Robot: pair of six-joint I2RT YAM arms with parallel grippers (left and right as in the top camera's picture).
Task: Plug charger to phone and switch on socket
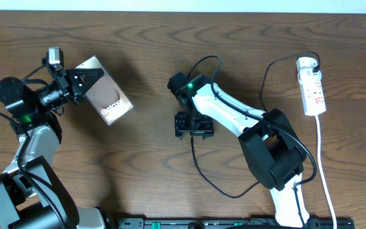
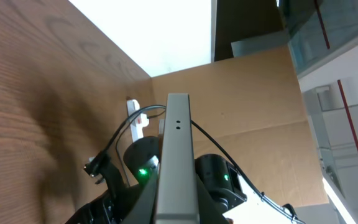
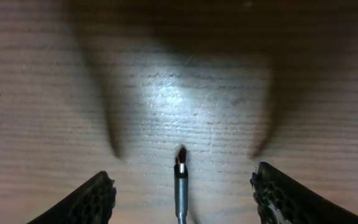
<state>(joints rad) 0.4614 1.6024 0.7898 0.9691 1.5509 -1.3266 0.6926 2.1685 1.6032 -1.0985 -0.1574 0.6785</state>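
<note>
My left gripper (image 1: 81, 79) is shut on the phone (image 1: 110, 102), a flat slab with "Galaxy" lettering, and holds it tilted above the table's left side. The left wrist view shows the phone (image 2: 178, 143) edge-on between that gripper's (image 2: 176, 208) fingers. My right gripper (image 1: 194, 126) is open and points down at the table's middle. The charger's plug tip (image 3: 180, 163) lies on the wood between the right gripper's (image 3: 182, 199) spread fingers, touching neither. The black cable (image 1: 216, 184) loops round toward the white socket (image 1: 312, 86) at the far right, where a black plug sits in its top end.
The socket's thick white cord (image 1: 325, 172) runs down the right side to the front edge. A black rail (image 1: 234, 222) lies along the front edge. Bare brown wood lies between the phone and my right gripper.
</note>
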